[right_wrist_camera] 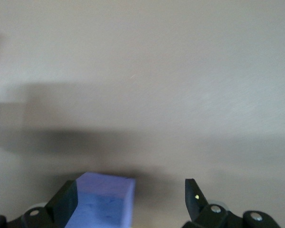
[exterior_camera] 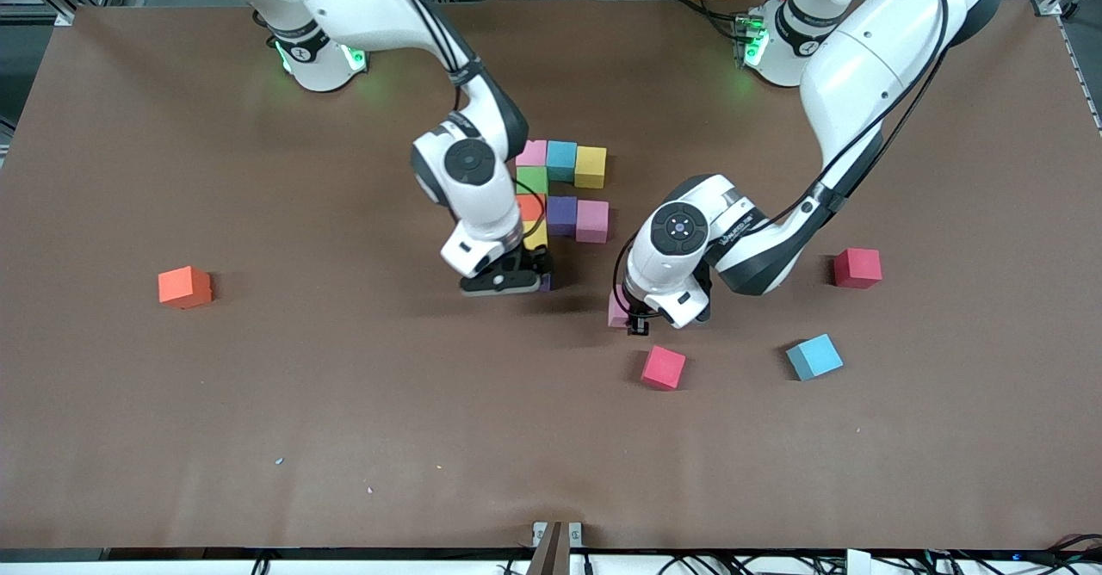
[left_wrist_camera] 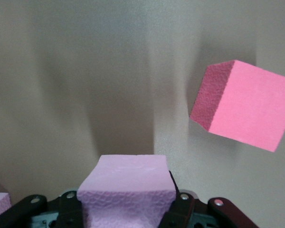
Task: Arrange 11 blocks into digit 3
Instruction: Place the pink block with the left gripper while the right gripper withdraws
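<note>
Several blocks form a cluster mid-table: pink [exterior_camera: 531, 153], teal [exterior_camera: 561, 160], yellow [exterior_camera: 591, 167], green [exterior_camera: 531, 181], orange [exterior_camera: 530, 207], purple [exterior_camera: 561, 215], pink [exterior_camera: 592, 220] and yellow [exterior_camera: 535, 235]. At the cluster's nearer end my right gripper [exterior_camera: 521, 282] [right_wrist_camera: 129, 202] is open above a purple block [exterior_camera: 545, 283] [right_wrist_camera: 102, 202]. That block rests on the table, clear of both fingers. My left gripper [exterior_camera: 635, 325] [left_wrist_camera: 126, 209] is shut on a pale pink block [exterior_camera: 617, 308] [left_wrist_camera: 126, 190], low over the table beside a hot-pink block [exterior_camera: 663, 367] [left_wrist_camera: 244, 107].
Loose blocks lie apart from the cluster. An orange-red one [exterior_camera: 184, 287] sits toward the right arm's end. A red one [exterior_camera: 857, 268] and a teal-blue one [exterior_camera: 814, 356] sit toward the left arm's end. The brown table [exterior_camera: 344, 437] stretches nearer the front camera.
</note>
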Tool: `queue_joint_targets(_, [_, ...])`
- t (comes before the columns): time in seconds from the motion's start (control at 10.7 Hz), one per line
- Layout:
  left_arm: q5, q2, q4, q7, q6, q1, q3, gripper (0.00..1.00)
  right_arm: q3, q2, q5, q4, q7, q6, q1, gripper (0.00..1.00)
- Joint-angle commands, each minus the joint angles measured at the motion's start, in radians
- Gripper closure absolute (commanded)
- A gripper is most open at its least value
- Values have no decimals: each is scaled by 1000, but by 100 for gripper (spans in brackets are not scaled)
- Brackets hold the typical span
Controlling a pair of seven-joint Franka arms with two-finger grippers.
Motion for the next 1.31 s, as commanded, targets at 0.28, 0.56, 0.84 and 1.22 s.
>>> queue_joint_targets(0.28, [-145, 16, 61, -44, -17, -213, 144, 94, 13, -139, 25, 13, -339, -251, -231, 0])
queue_joint_targets(0.56, [-161, 18, 72, -74, -19, -264, 157, 94, 7, -207, 20, 19, -509, -375, -381, 0])
queue_joint_targets(0.84, [-169, 21, 72, -80, -19, -299, 160, 94, 7, -302, 7, 40, -712, -574, -522, 0])
queue_joint_targets(1.22, [-173, 50, 96, -103, -17, -354, 215, 94, 18, -406, -93, 169, -717, -916, -686, 0])
